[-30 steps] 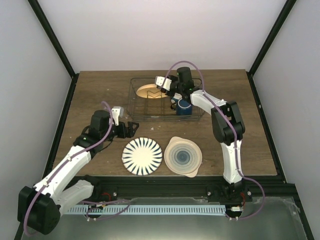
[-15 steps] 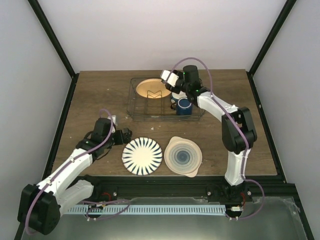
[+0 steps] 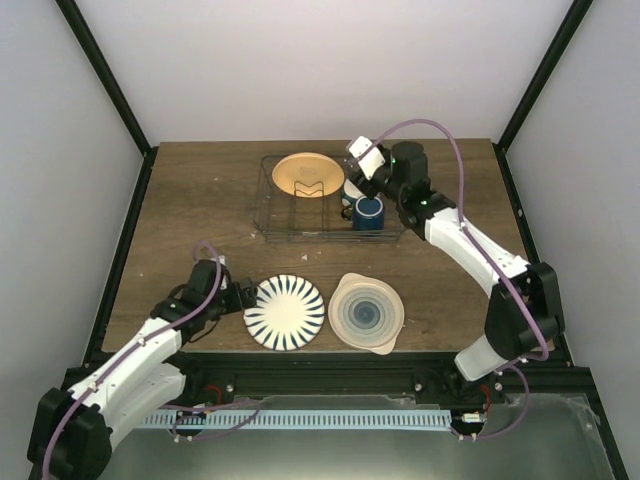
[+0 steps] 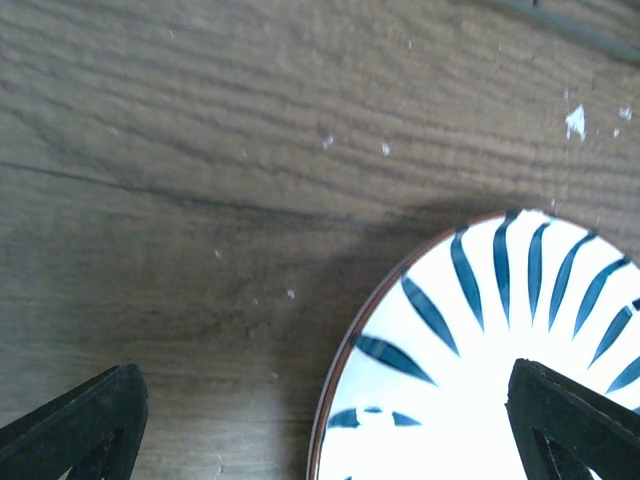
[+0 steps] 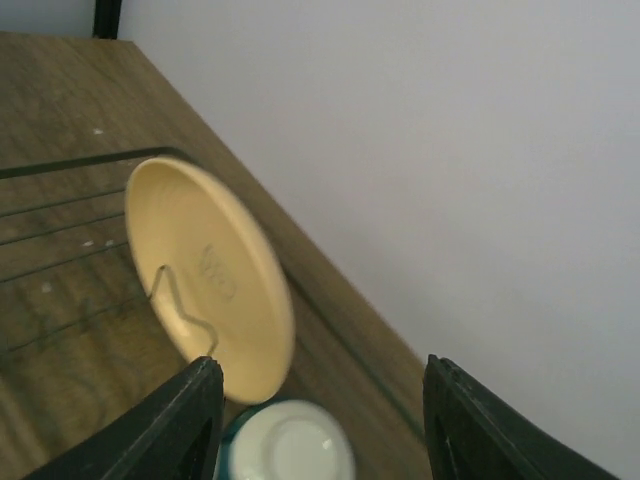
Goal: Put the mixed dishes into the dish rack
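Note:
The dish rack [image 3: 300, 236] stands at the back of the table. An orange plate [image 3: 308, 175] [image 5: 205, 275] leans inside it against a wire divider. Beside that plate are a dark blue mug [image 3: 368, 213] and a small white bowl [image 5: 288, 445]. My right gripper [image 3: 357, 184] [image 5: 320, 395] hovers open over the rack's right end, holding nothing. A blue-and-white striped plate [image 3: 285, 312] [image 4: 480, 340] lies flat in front. My left gripper [image 3: 246, 297] [image 4: 330, 430] is open, its fingers either side of that plate's left rim. A pale blue-ringed plate [image 3: 367, 314] lies to the right.
The rack's wire floor [image 5: 60, 215] shows left of the orange plate. A white wall [image 5: 450, 150] rises just behind the rack. Bare wood tabletop [image 4: 200, 150] lies left of the striped plate. Black frame posts run along the table's sides.
My right gripper has opened and drawn back to the right, leaving the orange plate leaning in the rack. My left arm has come down and forward to the striped plate's left rim.

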Tool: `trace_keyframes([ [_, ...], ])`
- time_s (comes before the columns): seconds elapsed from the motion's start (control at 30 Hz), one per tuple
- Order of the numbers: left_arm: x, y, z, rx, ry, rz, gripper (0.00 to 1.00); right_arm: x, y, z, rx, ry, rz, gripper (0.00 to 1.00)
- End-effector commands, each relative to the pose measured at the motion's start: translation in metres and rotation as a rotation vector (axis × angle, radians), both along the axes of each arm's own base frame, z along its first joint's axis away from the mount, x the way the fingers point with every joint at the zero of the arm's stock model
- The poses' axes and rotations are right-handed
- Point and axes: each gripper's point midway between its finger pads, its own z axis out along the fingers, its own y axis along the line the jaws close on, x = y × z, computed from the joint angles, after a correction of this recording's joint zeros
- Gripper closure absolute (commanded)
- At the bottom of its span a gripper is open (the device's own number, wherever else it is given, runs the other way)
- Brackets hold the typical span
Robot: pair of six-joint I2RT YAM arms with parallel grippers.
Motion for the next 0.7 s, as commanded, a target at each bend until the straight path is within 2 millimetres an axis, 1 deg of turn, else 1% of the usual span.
trace_keyframes([
  [0.0,-0.014,-0.007,-0.015,0.001,0.045,-0.01,0.0,-0.03,0.002,-0.019,0.103,0.154,-0.071,0.45],
  [0.07,-0.018,-0.012,-0.021,0.005,0.062,-0.024,0.0,-0.045,0.013,-0.031,0.098,0.206,-0.097,0.46],
  [0.13,-0.021,-0.015,-0.026,0.008,0.079,-0.032,0.0,-0.057,0.024,-0.046,0.077,0.265,-0.142,0.53],
  [0.2,-0.024,-0.014,-0.032,0.026,0.097,-0.022,0.0,-0.069,0.033,-0.059,0.064,0.324,-0.183,0.59],
  [0.27,-0.027,-0.01,-0.037,0.044,0.114,-0.007,0.0,-0.083,0.041,-0.066,0.077,0.375,-0.191,0.63],
  [0.33,-0.031,-0.007,-0.043,0.055,0.129,0.0,0.0,-0.096,0.047,-0.066,0.106,0.408,-0.19,0.67],
  [0.47,-0.035,-0.006,-0.046,0.044,0.141,0.006,0.01,-0.12,0.049,-0.056,0.159,0.439,-0.188,0.68],
  [0.53,-0.038,-0.007,-0.048,0.036,0.149,0.003,0.03,-0.13,0.047,-0.055,0.17,0.468,-0.198,0.68],
  [0.67,-0.042,-0.011,-0.052,0.024,0.167,-0.01,0.1,-0.142,0.036,-0.061,0.179,0.536,-0.254,0.68],
])
